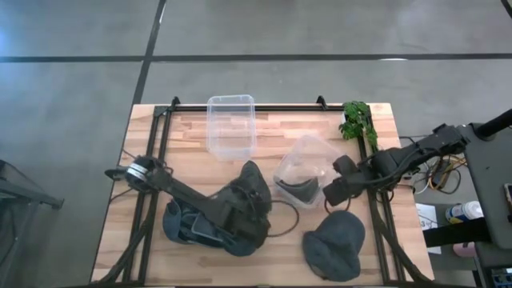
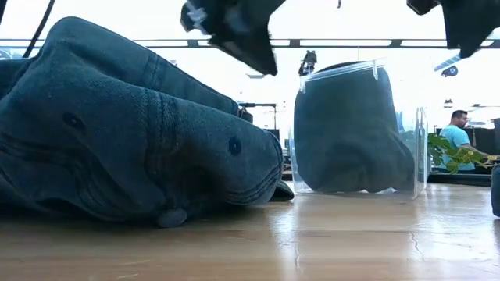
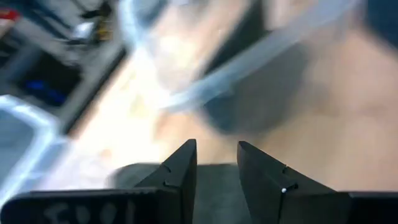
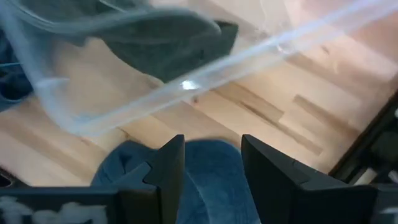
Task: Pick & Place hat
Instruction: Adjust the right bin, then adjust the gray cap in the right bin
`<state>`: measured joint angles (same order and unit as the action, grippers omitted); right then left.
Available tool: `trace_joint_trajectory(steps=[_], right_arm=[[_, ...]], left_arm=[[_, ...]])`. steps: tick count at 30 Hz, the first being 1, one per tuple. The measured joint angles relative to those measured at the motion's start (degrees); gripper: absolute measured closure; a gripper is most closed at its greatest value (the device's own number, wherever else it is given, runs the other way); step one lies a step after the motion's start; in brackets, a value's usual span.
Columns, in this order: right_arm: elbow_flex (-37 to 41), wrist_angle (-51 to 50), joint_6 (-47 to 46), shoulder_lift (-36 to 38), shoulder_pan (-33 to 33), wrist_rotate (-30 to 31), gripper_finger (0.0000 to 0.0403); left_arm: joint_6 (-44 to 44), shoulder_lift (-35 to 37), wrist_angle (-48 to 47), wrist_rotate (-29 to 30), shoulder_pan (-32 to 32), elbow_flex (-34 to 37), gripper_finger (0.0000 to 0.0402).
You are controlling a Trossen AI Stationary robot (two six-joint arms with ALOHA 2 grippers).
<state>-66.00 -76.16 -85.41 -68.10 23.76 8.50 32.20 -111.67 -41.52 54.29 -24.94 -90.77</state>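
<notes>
Denim hats: three faded blue-grey hats show in the high view; one (image 1: 334, 244) lies flat at the lower right of the table, one (image 1: 192, 222) at the lower left partly under the left arm, and a third (image 1: 253, 186) stands bunched up near the centre.
Hat in container: a dark hat (image 1: 298, 189) sits inside a clear plastic tub (image 1: 304, 164) that stands upright right of centre; in the low view the same tub (image 2: 359, 129) shows at centre right with the hat filling it.
Wooden table: pale butcher-block top (image 1: 184, 140) with a black frame along its edges.
Second container: an empty clear tub (image 1: 230, 124) stands upright at the upper middle of the table, well apart from the hats.
Left gripper: the left gripper (image 1: 254, 210) reaches from the left edge toward the centre, over the bunched hat; in its wrist view the two dark fingers (image 3: 180, 171) stand slightly parted with nothing between them.
Right gripper: the right gripper (image 1: 334, 190) hangs just beside the filled tub, above the lower-right hat; in its wrist view the fingers (image 4: 168, 168) are spread apart over blue denim, gripping nothing.
Plant: a green leafy sprig (image 1: 358, 120) lies at the table's upper right corner.
Background: a person in a teal shirt (image 2: 455, 133) sits far off at the right of the low view.
</notes>
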Motion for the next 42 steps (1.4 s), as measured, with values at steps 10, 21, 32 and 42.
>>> trace_joint_trajectory(steps=[10, 21, 32, 42], right_arm=[[8.52, 4.91, 1.46, 0.00, 0.24, 1.55, 0.0248], [10.83, 3.51, 16.04, 0.09, -5.75, 5.85, 0.0259], [10.63, 6.17, 37.89, 0.08, -20.68, 10.53, 0.0270], [0.35, -0.34, 52.71, 4.68, -27.17, 5.15, 0.0267]], left_arm=[[-9.39, 8.11, 19.90, -0.84, 8.50, 17.81, 0.0292], [-31.74, 8.21, 47.50, -11.84, 13.76, 22.68, 0.0292], [-26.15, 8.17, 47.68, -15.29, 11.97, 22.70, 0.0292], [-22.58, 9.56, 41.38, -10.61, 12.08, 22.52, 0.0292]])
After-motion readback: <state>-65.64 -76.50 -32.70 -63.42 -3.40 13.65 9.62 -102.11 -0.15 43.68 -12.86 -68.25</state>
